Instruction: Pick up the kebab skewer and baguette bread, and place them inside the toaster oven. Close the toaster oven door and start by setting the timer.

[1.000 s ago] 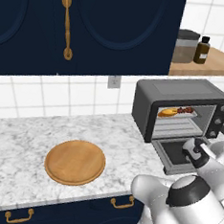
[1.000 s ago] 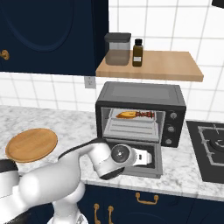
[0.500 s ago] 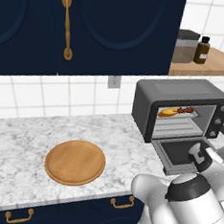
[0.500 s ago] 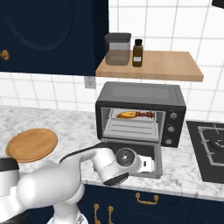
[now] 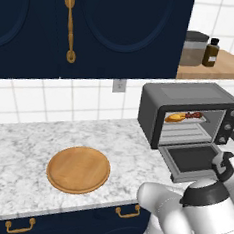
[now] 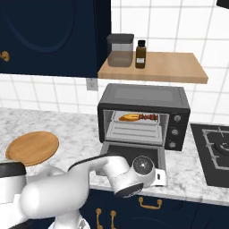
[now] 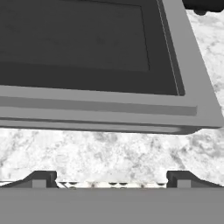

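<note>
The toaster oven stands on the marble counter with the toaster oven door dropped flat and open. On its rack lie the golden baguette bread and, just right of it, the dark kebab skewer. My gripper is open and holds nothing. It hovers low over the counter just in front of the door's front edge, its fingertips spread wide. The door's bar handle lies straight ahead of them.
A round wooden board lies on the counter to the left. A wooden shelf above the oven carries a canister and a brown bottle. A gas hob sits to the right.
My hand has slid a little right and lower along the front of the open door. Jaws stay open; the food and the door have not moved.
</note>
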You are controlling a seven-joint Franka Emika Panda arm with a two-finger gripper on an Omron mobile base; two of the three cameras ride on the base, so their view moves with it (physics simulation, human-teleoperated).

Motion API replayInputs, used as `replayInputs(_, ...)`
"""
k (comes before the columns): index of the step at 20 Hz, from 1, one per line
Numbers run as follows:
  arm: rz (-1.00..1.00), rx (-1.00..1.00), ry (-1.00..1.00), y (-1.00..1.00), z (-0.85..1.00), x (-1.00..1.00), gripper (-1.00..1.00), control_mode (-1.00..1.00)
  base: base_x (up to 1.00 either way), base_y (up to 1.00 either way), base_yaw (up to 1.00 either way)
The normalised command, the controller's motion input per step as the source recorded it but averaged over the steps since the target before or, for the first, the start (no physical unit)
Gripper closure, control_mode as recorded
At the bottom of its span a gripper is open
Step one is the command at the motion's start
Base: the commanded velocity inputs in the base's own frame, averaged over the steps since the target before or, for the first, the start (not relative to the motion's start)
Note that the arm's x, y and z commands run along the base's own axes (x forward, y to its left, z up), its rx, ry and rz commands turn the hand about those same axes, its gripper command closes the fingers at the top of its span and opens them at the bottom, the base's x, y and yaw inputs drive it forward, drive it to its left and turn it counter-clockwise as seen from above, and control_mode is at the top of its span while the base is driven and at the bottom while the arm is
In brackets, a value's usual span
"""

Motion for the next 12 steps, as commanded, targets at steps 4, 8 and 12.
replayInputs(4, 0.0, 0.0, 0.0, -0.01, -0.42, -0.05, -1.0, -1.0, 0.0, 0.0, 0.0)
replayInputs(8, 0.0, 0.0, -0.06, 0.04, -0.24, 0.1, -1.0, -1.0, 0.0, 0.0, 0.0)
replayInputs(12, 0.0, 0.0, -0.09, 0.0, -0.11, 0.06, -1.0, -1.0, 0.0, 0.0, 0.0)
